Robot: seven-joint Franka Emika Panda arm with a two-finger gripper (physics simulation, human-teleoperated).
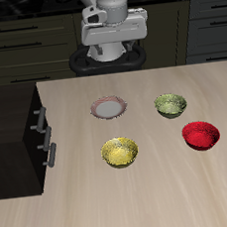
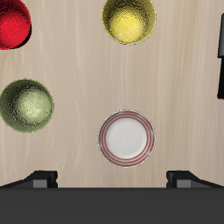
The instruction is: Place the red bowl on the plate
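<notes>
Yellow bowl [image 1: 120, 152] lies nearest; end effector [image 1: 114, 28] hangs wide open, empty, above plate [image 2: 127, 138].

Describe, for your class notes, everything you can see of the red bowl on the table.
The red bowl is small, round and glossy bright red, with a mottled sheen inside like glazed ceramic or plastic. It stands upright, mouth up and empty, directly on the light wooden table. Nothing touches it: the green bowl sits apart farther back, the yellow bowl apart to its side, and the plate lies beyond them. The gripper is raised well away from it. The wrist view shows only part of it, cut by the frame.
</notes>
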